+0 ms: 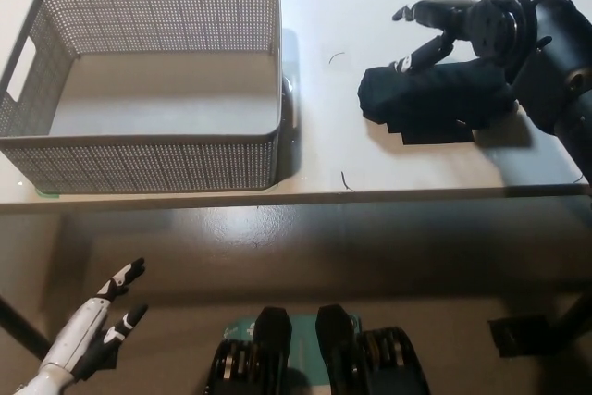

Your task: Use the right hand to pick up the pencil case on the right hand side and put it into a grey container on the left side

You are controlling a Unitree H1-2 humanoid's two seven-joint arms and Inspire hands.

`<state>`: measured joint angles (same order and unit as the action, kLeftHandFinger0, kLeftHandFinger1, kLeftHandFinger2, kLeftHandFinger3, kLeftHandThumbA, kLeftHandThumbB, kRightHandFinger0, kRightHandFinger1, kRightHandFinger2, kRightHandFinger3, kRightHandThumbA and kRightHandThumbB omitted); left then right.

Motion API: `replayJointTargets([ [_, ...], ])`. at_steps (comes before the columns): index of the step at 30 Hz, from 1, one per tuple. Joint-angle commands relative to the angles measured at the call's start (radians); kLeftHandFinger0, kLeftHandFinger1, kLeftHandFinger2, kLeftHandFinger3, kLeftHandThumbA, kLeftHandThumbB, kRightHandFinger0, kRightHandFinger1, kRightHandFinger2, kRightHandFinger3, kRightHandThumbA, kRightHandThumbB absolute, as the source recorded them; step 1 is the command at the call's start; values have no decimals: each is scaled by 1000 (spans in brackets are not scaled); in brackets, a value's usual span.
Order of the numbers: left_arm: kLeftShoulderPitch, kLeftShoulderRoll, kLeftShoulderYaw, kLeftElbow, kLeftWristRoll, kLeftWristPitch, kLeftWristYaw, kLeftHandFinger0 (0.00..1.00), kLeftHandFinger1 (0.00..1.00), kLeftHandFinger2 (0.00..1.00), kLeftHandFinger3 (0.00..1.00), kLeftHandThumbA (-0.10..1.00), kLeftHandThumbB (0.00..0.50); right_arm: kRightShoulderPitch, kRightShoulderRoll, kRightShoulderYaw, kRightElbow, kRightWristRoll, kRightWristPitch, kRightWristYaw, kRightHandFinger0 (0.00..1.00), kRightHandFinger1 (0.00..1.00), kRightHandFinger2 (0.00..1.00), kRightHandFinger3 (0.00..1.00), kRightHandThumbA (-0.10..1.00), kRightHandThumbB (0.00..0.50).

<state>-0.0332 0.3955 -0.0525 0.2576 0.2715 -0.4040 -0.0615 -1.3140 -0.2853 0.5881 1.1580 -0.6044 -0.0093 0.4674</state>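
A black pencil case lies flat on the white table, right of centre. My black right hand hovers over its far edge, fingers spread and curled down toward the case, open, one fingertip close to or touching its top. The grey mesh container stands at the left of the table with nothing visible inside. My white left hand rests low at the bottom left, below the table edge, fingers apart.
The table's front edge runs across the middle of the picture. A bare strip of table lies between the container and the pencil case. Small dark marks dot the surface there.
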Motion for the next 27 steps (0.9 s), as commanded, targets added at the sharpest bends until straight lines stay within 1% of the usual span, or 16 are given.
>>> replayJointTargets([
  [1,-14,34,3,-19,1,-44,-7,1000,1000,1000,1000,1000,395,-68,-12,-5,6,6,-21,50,1000,1000,1000,1000,627,500],
  [5,-15,32,5,-21,-7,-34,-15,1000,1000,1000,1000,1000,410,-63,-18,5,21,-6,-40,54,1000,1000,1000,1000,607,500],
  [7,-16,32,5,-17,-1,-45,-12,1000,1000,1000,1000,1000,400,-57,-21,7,21,-7,-40,63,1000,1000,1000,1000,595,500],
  [11,-22,34,7,-9,-4,-57,-12,1000,1000,1000,1000,1000,401,-51,-28,8,19,-9,-23,77,1000,1000,1000,1000,598,500],
  [19,-29,31,8,-8,-10,-49,-19,1000,1000,1000,1000,1000,419,-39,-50,17,19,-14,-21,117,1000,1000,1000,1000,588,500],
  [23,-32,31,8,-8,-13,-51,-22,1000,1000,1000,1000,1000,417,-39,-49,35,43,-25,-32,124,1000,1000,1000,1000,577,500],
  [24,-35,31,7,-6,-7,-60,-17,1000,1000,1000,1000,1000,407,-37,-47,43,48,-30,-26,128,1000,1000,1000,1000,580,500],
  [27,-36,33,10,-5,-9,-59,-19,1000,1000,1000,1000,1000,412,-25,-39,43,67,-25,-22,123,1000,1000,1000,1000,574,500],
])
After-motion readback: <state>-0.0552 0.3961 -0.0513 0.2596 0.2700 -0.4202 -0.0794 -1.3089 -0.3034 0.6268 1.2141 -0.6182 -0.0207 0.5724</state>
